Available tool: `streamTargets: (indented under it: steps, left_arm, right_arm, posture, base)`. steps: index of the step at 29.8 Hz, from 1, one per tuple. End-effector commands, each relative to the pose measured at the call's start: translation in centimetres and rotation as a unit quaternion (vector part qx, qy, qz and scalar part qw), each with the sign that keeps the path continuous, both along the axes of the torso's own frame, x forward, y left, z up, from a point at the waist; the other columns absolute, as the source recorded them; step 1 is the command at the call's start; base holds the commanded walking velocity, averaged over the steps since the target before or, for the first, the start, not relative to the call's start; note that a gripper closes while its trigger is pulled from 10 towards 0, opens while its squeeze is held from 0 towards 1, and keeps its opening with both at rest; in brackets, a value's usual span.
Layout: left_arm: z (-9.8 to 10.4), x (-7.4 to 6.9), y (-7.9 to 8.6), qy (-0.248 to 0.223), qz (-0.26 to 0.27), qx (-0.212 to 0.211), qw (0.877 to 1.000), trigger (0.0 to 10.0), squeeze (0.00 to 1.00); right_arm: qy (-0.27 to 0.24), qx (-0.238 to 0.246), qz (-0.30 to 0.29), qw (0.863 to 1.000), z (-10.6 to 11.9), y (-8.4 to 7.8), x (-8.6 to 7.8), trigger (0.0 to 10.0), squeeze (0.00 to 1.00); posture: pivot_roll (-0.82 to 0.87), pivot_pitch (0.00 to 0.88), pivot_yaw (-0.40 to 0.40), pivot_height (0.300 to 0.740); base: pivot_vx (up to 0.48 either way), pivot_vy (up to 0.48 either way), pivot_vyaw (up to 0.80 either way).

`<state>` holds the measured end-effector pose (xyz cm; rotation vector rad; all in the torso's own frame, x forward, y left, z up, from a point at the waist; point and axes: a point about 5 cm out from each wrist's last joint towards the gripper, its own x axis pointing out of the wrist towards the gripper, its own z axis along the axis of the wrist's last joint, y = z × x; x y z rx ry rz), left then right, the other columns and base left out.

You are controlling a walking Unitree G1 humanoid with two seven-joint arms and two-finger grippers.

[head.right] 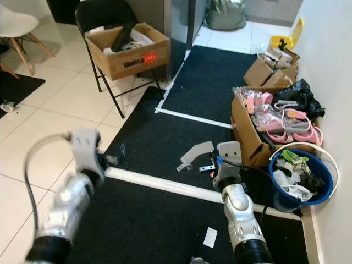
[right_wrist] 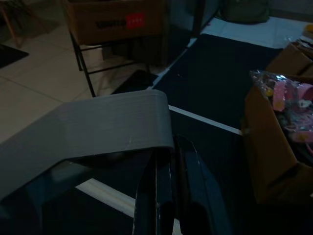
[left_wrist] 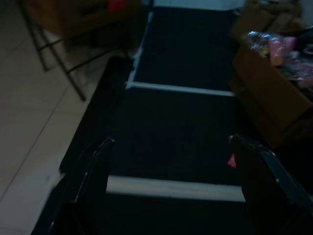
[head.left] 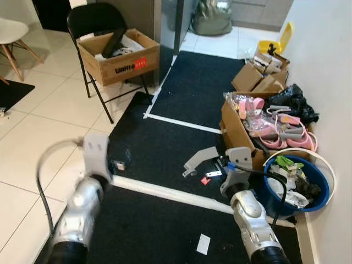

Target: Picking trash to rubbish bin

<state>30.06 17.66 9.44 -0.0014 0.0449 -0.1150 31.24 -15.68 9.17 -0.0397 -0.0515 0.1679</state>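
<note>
A bent grey strip (head.left: 201, 159) hangs above the black mat, pinched at one end by my right gripper (head.left: 221, 165), which is shut on it. In the right wrist view the grey strip (right_wrist: 102, 125) curls over the closed black fingers (right_wrist: 164, 186). The blue rubbish bin (head.left: 325, 193) stands by the wall to the right of that gripper, holding several pieces of trash. A white paper scrap (head.left: 203, 243) and a small red scrap (head.left: 205, 180) lie on the mat. My left gripper (head.left: 120, 163) is open over the mat's left side, and its fingers (left_wrist: 100, 154) hold nothing.
An open cardboard box (head.left: 239, 132) of pink items stands just behind the bin, with more boxes and a black bag (head.left: 294, 99) along the wall. A folding chair (head.left: 93, 22) carries a cardboard box (head.left: 118, 58) at the back left. White tape lines (head.left: 165, 192) cross the mat.
</note>
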Motion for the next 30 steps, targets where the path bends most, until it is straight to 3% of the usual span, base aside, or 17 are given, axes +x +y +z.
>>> streamTargets:
  steps: [1, 9, 15, 30]
  left_arm:
    - [-0.3, -0.8, -0.2, 0.002, 0.013, -0.004, 1.0, 10.0, 0.0]
    - [-0.3, -2.3, -0.7, 0.002, 0.038, -0.004, 0.999, 10.0, 0.0]
    - [-0.1, -2.4, -1.0, 0.0, 0.045, 0.003, 0.999, 10.0, 0.0]
    - [0.6, -2.1, -1.4, -0.012, 0.048, 0.005, 0.999, 10.0, 0.0]
  right_arm:
    - [0.017, -0.003, 0.002, 1.0, -0.7, -0.1, -0.3, 10.0, 0.0]
    - [0.027, -0.003, 0.001, 1.0, -1.0, -0.1, -0.4, 10.0, 0.0]
    - [0.027, -0.003, 0.002, 1.0, -1.0, 0.0, -0.4, 10.0, 0.0]
    - [0.036, -0.011, 0.012, 0.999, -1.1, 0.1, -0.1, 10.0, 0.0]
  posture:
    - [0.03, 0.122, -0.009, 0.74]
    - [0.04, 0.131, -0.018, 0.74]
    - [0.04, 0.135, -0.018, 0.74]
    - [0.04, 0.132, -0.035, 0.74]
  base:
    - [0.0, 0.0, 0.0]
    - [0.0, 0.0, 0.0]
    - [0.0, 0.0, 0.0]
    - [0.321, 0.0, 0.0]
